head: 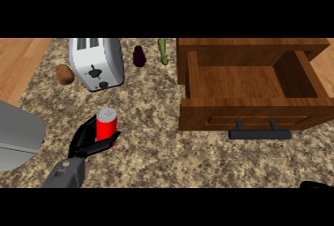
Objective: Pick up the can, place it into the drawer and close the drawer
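Observation:
A red can [106,126] with a silver top stands on the speckled counter, left of centre. My left hand [85,140] comes in from the lower left. Its fingers lie along the can's left side and the thumb curls under its lower right, so the hand is shut on the can. The wooden drawer [195,84] stands pulled open at the right, its inside bare, its dark handle [259,134] facing me. Only a black sliver of my right hand [317,185] shows in the lower right corner.
At the back left a white toaster [96,62] stands with a brown potato [64,74] beside it. A dark eggplant [139,56] and a thin green vegetable [162,50] lie behind the can. A grey rounded object [16,137] fills the left edge.

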Controlling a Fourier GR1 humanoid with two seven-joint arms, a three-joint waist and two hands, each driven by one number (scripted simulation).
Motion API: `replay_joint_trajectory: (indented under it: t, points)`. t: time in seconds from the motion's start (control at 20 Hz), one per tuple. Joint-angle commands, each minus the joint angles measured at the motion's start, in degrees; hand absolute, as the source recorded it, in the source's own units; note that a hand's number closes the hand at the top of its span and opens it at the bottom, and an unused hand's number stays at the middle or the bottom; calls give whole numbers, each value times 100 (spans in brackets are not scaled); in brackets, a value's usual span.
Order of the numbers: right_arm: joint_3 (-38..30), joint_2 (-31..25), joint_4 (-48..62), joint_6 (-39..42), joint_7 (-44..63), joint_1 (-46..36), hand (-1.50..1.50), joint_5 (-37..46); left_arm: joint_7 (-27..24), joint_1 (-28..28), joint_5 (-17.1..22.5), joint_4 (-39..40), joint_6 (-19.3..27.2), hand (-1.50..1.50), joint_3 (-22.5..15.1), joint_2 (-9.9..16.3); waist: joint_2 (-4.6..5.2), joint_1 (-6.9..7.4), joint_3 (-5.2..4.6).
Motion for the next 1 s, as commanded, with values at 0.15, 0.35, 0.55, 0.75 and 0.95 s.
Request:
replay_joint_trajectory:
  t: [0.15, 0.35, 0.55, 0.75, 0.95]
  points:
    - [252, 296, -79, 111, -378, 380, -150, 316, -577, -556, 46, 914, -288, 150, 76, 44, 7, -27, -2]
    - [137, -27, -157, -168, 289, -299, -150, 263, -389, -734, 52, 668, -109, 150, -16, -147, 5, -7, -3]
    - [37, 95, 57, 66, -214, 41, -150, 149, 11, -1367, 400, 777, 572, 150, 430, -236, 15, -46, -3]
    - [-120, -117, 300, 67, -206, -253, -150, 127, -227, -1690, 480, 982, 1114, 150, 524, -646, 18, -41, -3]
    - [-357, -109, 128, 356, -423, 187, -150, -264, -233, -1889, 495, 935, 1077, 150, 450, -613, 15, -68, -1]
